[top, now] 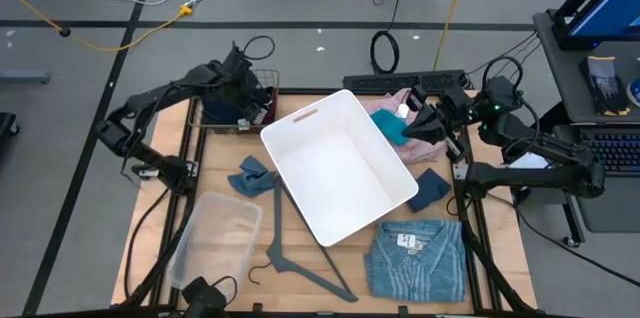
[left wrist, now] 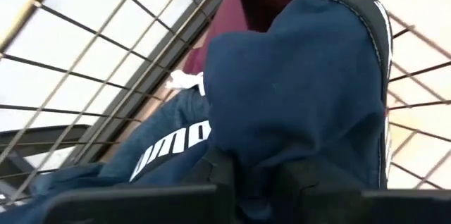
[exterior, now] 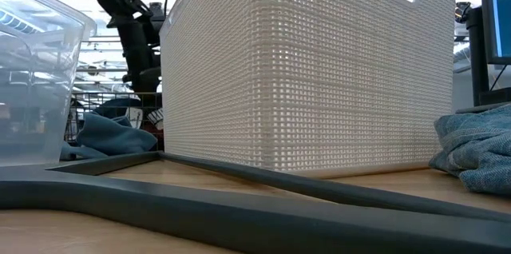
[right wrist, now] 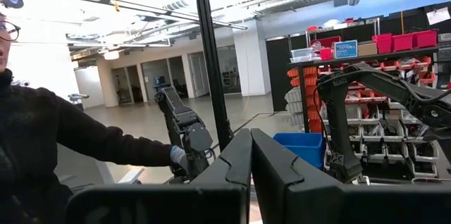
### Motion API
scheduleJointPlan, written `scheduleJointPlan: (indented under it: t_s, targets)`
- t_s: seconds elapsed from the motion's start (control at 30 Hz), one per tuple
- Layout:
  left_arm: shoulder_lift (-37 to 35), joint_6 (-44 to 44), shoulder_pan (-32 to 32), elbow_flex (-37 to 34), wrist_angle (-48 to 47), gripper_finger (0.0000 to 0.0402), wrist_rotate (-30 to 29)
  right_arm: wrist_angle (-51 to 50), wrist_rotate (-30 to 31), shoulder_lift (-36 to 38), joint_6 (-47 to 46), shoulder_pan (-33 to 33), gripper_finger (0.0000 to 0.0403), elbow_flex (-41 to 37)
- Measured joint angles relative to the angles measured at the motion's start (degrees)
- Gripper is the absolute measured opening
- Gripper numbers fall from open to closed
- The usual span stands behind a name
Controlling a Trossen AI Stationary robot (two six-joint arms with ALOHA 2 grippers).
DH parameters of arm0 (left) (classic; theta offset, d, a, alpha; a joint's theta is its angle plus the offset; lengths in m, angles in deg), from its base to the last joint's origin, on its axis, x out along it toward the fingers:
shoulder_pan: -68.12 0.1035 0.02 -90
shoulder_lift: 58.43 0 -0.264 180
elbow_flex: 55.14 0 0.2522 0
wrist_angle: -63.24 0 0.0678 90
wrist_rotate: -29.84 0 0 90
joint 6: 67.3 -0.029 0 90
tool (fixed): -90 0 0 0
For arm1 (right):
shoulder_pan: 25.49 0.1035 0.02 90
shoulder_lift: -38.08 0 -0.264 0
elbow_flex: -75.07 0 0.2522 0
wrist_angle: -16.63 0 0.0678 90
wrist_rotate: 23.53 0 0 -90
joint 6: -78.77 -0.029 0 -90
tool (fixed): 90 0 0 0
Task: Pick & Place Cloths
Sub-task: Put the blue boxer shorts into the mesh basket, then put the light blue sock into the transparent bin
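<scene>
My left gripper [top: 243, 98] reaches down into the wire basket [top: 215, 118] at the table's far left and is shut on a navy cloth [left wrist: 296, 90] with white lettering; a dark red cloth [left wrist: 264, 2] lies behind it. My right gripper [right wrist: 251, 171] is shut and holds nothing. It hovers level at the far right, beside the pink fleece [top: 385, 106] and a teal cloth [top: 392, 130]. A blue cloth [top: 250, 176] lies crumpled, and a dark blue cloth [top: 432, 186] and the striped shirt [top: 415, 258] lie folded on the table. My left gripper pinches a bunched fold of the navy cloth [left wrist: 257, 182] between its two fingers [left wrist: 204, 178], coming from above into the wire basket. The cloth bulges up past the fingers, and the rest of it still lies in the basket among the other cloth.
A white lattice basket [top: 340, 163] stands tilted mid-table. A clear plastic bin [top: 215, 238] sits near left, and a grey hanger [top: 300, 263] lies near the front edge. In the right wrist view a person's sleeve [right wrist: 84, 139] reaches toward another arm beyond the table.
</scene>
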Motion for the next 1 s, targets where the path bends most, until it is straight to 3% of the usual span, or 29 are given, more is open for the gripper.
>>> scheduleJointPlan:
  t_s: [0.33,0.57,0.8,1.0]
  targets:
    - [-0.07,2.56,-1.12,0.03,-0.12,0.0172,3.42,0.01,0.00,0.00,-0.83,0.00,0.0000,0.01]
    - [-0.09,2.53,-3.04,4.41,-6.45,0.0246,4.08,0.55,0.01,0.00,-1.27,0.02,0.0000,0.01]
    - [-2.85,2.95,-4.83,11.82,-13.86,0.0284,6.49,1.47,0.00,0.02,-1.27,0.02,0.0000,0.08]
    - [-8.63,7.00,-6.63,16.43,-13.21,0.0282,12.96,1.11,2.94,0.02,-0.02,-0.04,0.0000,0.08]
